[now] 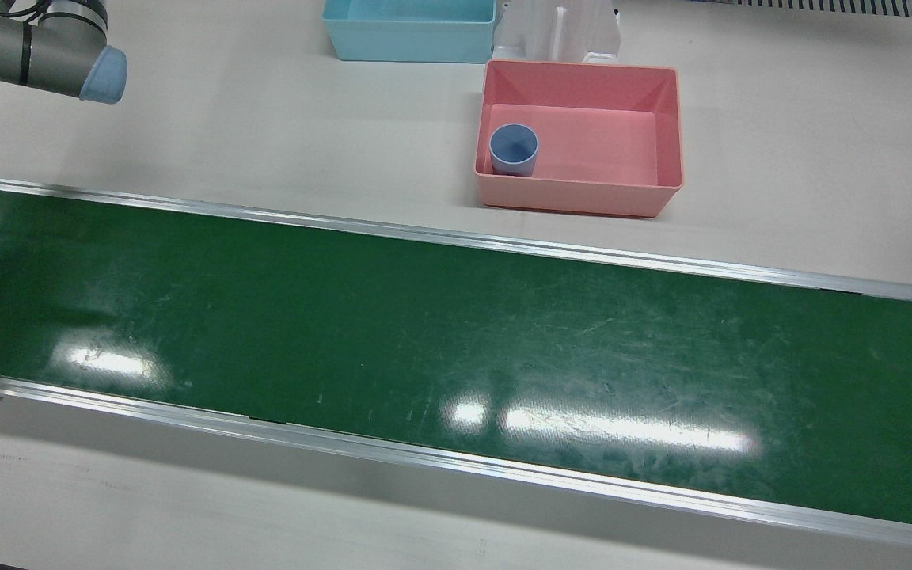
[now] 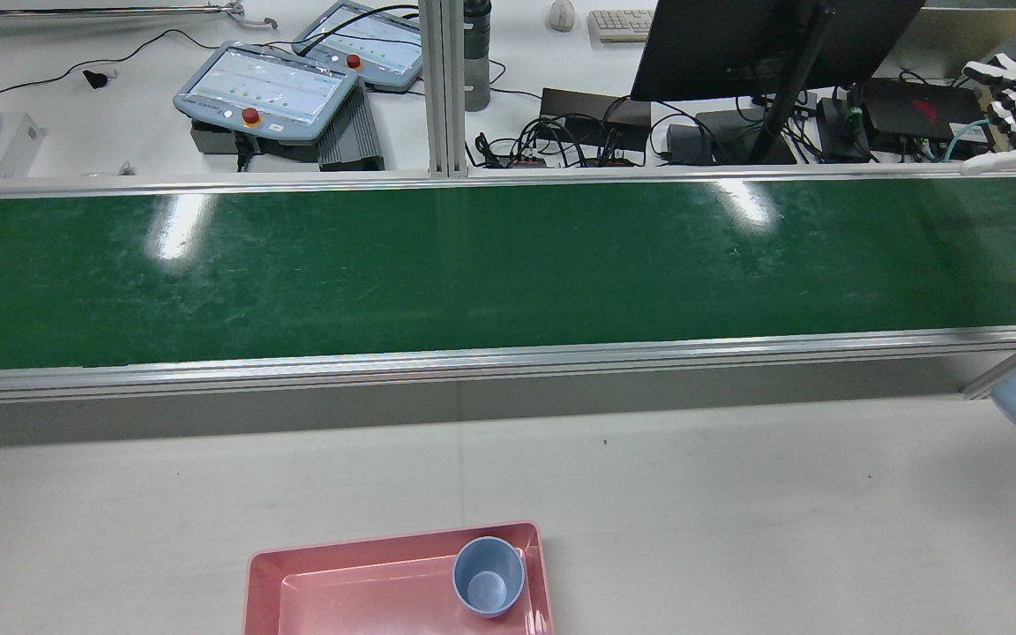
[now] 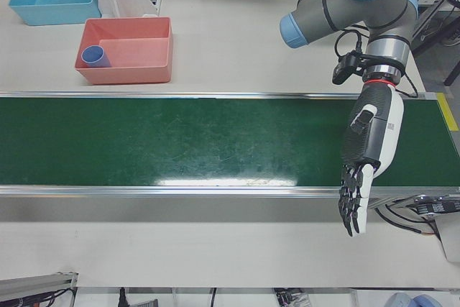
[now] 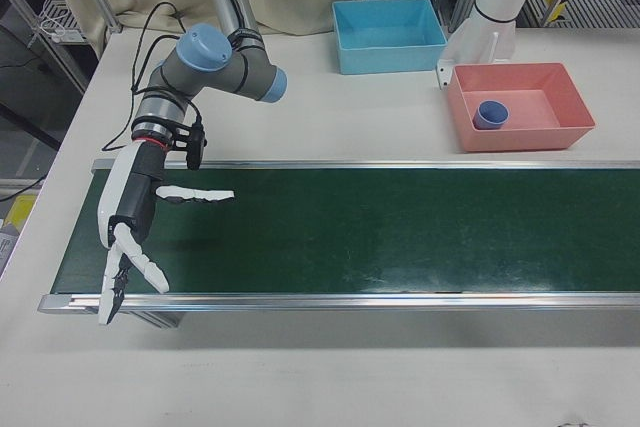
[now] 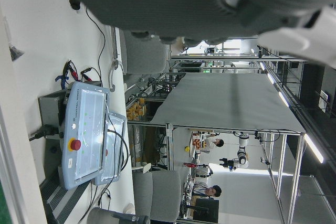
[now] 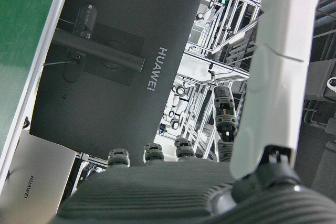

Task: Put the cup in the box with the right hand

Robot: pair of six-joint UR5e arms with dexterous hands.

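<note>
While both hands hang over the belt (image 1: 456, 332) ends, the right hand (image 4: 135, 232) and left hand (image 3: 366, 159) are empty with fingers spread; beyond the belt, the cup (image 1: 514, 150) stands upright in a corner of the pink box (image 1: 579, 190), and farther lies a blue box (image 1: 408, 47).

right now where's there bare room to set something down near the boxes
The green conveyor belt is bare along its whole length. Inside the pink plastic box, the floor is free beside the small blue cup, which sits in one corner. The white tabletop is bare between belt and box. It is tightest where the light blue plastic bin sits close to the pink box.
</note>
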